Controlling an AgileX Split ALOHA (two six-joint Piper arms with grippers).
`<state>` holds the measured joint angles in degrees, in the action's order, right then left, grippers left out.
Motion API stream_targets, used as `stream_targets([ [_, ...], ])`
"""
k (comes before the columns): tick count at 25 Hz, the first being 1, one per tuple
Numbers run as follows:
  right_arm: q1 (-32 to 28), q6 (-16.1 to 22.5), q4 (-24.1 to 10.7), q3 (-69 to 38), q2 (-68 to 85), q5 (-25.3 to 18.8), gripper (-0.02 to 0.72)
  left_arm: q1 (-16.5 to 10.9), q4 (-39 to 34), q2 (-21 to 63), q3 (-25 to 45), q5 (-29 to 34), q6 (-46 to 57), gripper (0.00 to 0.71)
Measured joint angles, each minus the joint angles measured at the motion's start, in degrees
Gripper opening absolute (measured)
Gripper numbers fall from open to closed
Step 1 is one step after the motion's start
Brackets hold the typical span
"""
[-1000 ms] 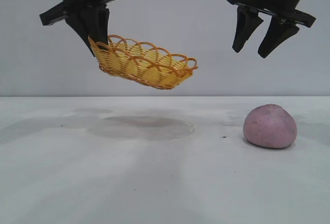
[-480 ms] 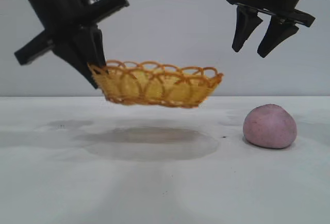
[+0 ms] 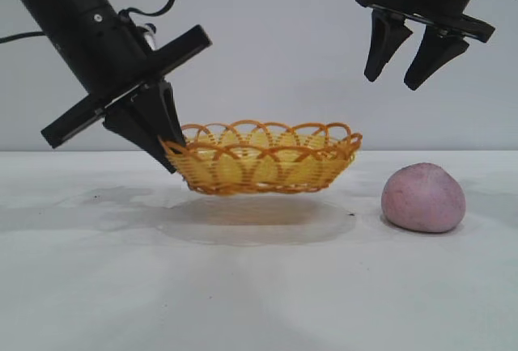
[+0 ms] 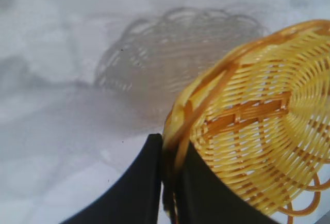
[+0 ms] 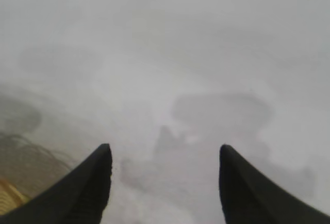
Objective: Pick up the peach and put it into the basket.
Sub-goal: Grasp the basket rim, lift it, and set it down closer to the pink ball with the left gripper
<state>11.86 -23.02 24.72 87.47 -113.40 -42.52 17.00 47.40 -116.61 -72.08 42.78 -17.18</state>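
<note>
The yellow woven basket [image 3: 263, 157] with an orange looped rim hangs just above the table, about level. My left gripper [image 3: 167, 147] is shut on its left rim. In the left wrist view the basket [image 4: 258, 131] fills one side and my left gripper [image 4: 171, 154] pinches its rim between both fingers. The pink-mauve peach [image 3: 423, 197] sits on the table to the right of the basket, apart from it. My right gripper [image 3: 391, 81] is open and empty, high above the peach. In the right wrist view the right gripper [image 5: 162, 154] is open over bare table; the peach is out of view there.
The white table [image 3: 259, 286] runs across the front. The basket's shadow [image 3: 259, 217] lies right under it. A sliver of the basket [image 5: 7, 198] shows at the edge of the right wrist view.
My left arm has lowered the basket toward the table and shifted it right, levelling it from a tilt. The right arm and the peach have not moved.
</note>
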Motion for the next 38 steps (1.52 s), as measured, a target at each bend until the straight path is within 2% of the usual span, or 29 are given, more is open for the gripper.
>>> stream_targets([
  [8, 0.0, 0.0, 0.0, 0.0, 0.0, 0.0, 0.393, 0.0, 0.2, -1.7, 0.0, 0.0, 0.0, 0.0],
  [9, 0.0, 0.0, 0.0, 0.0, 0.0, 0.0, 0.393, 0.0, 0.7, -1.7, 0.0, 0.0, 0.0, 0.069],
  [11, 0.0, 0.0, 0.0, 0.0, 0.0, 0.0, 0.393, 0.0, 1.3, -1.7, 0.0, 0.0, 0.0, 0.069],
  [14, 0.0, 0.0, 0.0, 0.0, 0.0, 0.0, 0.393, 0.0, 2.0, -1.7, 0.0, 0.0, 0.0, 0.227],
  [18, 0.0, 0.0, 0.0, 0.0, 0.0, 0.0, 0.393, 0.0, 2.6, -1.7, 0.0, 0.7, 0.0, 0.392],
  [19, 0.0, 0.0, 0.0, 0.0, 0.0, 0.0, 0.393, 0.0, 2.7, -1.7, 0.0, 0.8, 0.0, 0.417],
  [20, 0.0, 0.0, 0.0, 0.0, 0.0, 0.0, 0.393, 0.0, 2.7, -1.7, 0.0, 1.3, 0.0, 0.408],
  [21, 0.0, 0.0, 0.0, 0.0, 0.0, 0.0, 0.393, 0.0, 2.7, -1.7, 0.0, 1.9, 0.0, 0.462],
  [22, 0.0, 0.0, 0.0, 0.0, 0.0, 0.0, 0.393, 0.0, 2.6, -1.7, 0.0, 2.3, 0.0, 0.475],
  [31, 0.0, 0.0, 0.0, 0.0, 0.0, 0.0, 0.393, 0.0, -4.7, -0.5, -2.6, 6.5, 0.0, 0.465],
  [34, 0.0, 0.0, 0.0, 0.0, 0.0, -0.1, 0.393, 0.0, -10.4, 0.6, -5.8, 9.5, 1.1, 0.465],
  [38, 0.0, 0.0, 0.0, 0.0, 0.0, -0.2, 0.393, 0.0, -22.8, 0.7, -10.8, 15.6, 5.4, 0.465],
])
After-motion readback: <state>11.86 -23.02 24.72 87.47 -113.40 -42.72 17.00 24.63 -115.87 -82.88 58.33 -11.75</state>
